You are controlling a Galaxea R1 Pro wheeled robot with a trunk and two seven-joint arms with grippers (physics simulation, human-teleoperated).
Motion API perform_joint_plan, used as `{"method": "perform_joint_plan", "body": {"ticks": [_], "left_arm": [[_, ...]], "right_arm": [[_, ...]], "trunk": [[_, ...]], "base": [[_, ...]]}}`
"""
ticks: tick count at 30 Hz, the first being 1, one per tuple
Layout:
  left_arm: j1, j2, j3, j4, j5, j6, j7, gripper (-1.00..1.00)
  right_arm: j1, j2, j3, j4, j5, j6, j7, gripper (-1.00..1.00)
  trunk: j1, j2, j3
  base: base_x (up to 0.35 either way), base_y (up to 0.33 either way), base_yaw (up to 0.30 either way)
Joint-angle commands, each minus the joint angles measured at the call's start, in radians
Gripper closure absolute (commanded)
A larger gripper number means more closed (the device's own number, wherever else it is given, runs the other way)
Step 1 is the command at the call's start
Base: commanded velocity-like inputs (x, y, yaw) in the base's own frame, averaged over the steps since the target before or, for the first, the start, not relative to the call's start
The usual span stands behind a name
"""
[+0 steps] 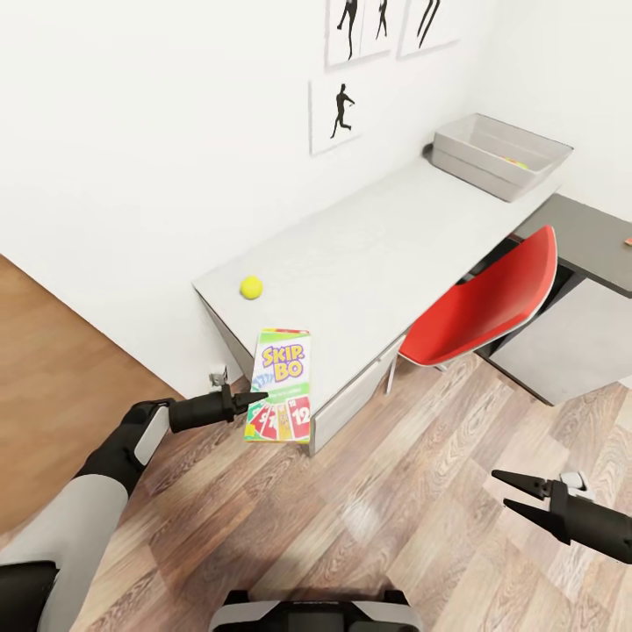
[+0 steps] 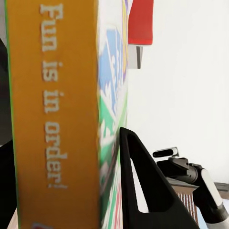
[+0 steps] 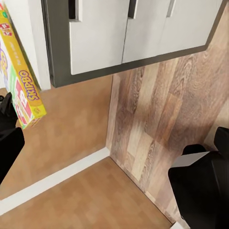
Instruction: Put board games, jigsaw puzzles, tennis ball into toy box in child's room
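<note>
My left gripper [image 1: 254, 400] is shut on the white-green-red SKIP-BO board game [image 1: 283, 383], held flat above the floor just off the near end of the table [image 1: 351, 254]. In the left wrist view the box's orange side [image 2: 52, 119] runs along one black finger [image 2: 143, 191]. The same box [image 3: 19, 81] shows in the right wrist view beside the grey drawers [image 3: 119, 33]. The tennis ball [image 1: 251, 287] lies on the table's near end. The light grey toy box [image 1: 458, 156] stands at the far end, with something colourful inside. My right gripper [image 1: 500, 489] hangs open over the floor, empty.
A red-and-white swivel chair [image 1: 487, 303] stands against the table's front edge, between me and the toy box. A lower dark grey unit [image 1: 588, 233] joins the table at the right. Sports-silhouette pictures [image 1: 338, 114] hang on the white wall. Wood plank floor [image 1: 377, 491] lies open in front.
</note>
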Motion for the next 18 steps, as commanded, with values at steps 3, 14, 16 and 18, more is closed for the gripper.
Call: {"method": "perform_joint_plan", "body": {"ticks": [3, 14, 16, 18], "left_arm": [[-0.001, 0.000, 0.000, 0.000, 0.003, 0.006, -0.002, 1.00], [-0.001, 0.000, 0.000, 0.000, 0.004, 0.008, -0.003, 1.00], [-0.001, 0.000, 0.001, 0.000, 0.004, 0.012, -0.003, 1.00], [-0.001, 0.000, 0.002, 0.000, 0.004, 0.025, -0.003, 1.00]], "right_arm": [[-0.001, 0.020, -0.005, 0.002, 0.039, -0.002, 0.010, -1.00], [-0.001, 0.049, -0.016, -0.007, 0.135, -0.036, 0.019, -1.00], [-0.001, 0.050, -0.018, -0.009, 0.134, -0.037, 0.019, -1.00], [-0.001, 0.051, -0.030, -0.010, 0.133, -0.037, 0.019, -1.00]], "trunk": [[-0.011, 0.020, 0.008], [-0.019, 0.034, 0.015], [-0.019, 0.034, 0.015], [-0.019, 0.034, 0.017]], "base": [[0.000, 0.000, 0.000], [0.000, 0.000, 0.000], [0.000, 0.000, 0.000], [0.000, 0.000, 0.000]]}}
